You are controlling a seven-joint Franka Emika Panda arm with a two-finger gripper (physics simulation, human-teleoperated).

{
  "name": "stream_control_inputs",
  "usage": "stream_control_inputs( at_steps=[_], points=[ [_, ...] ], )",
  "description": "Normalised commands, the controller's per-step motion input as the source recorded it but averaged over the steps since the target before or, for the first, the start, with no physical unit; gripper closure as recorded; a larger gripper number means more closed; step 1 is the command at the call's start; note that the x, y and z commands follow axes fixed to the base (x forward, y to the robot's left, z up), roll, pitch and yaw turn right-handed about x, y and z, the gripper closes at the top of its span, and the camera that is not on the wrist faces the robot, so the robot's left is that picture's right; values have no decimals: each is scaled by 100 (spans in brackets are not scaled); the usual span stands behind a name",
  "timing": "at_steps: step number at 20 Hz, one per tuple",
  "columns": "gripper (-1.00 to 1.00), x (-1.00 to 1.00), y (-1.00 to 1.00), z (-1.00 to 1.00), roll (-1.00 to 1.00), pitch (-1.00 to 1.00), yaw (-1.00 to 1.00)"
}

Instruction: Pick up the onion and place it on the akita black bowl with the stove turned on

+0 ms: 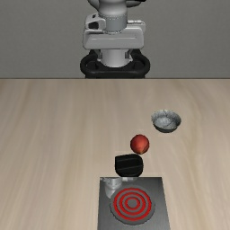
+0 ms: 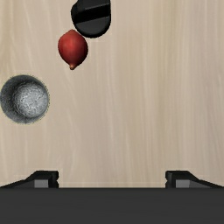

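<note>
Resting beside black bowl (image 1: 128, 164) (apparently empty): onion (image 1: 140, 144).

The onion (image 1: 139, 144) is round and reddish-brown with a small pointed tip. It lies on its own, touching neither of the others. Just short of it, nearer to me and toward the exterior view's right, stands the black bowl (image 1: 128, 164) — grey and metallic. Farther off, beyond the onion, lies the stove (image 1: 131, 204) — a flat grey plate, its burner rings glowing red.
</note>
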Motion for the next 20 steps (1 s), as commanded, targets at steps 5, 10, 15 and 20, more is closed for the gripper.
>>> stream_control_inputs(
  at_steps=[5,10,15,20],
  points=[
    [-100,100,0,0,0,0,0],
    [-100,100,0,0,0,0,0],
    [-100,80,20,0,0,0,0],
    [-100,0,100,0,0,0,0]
  ],
)
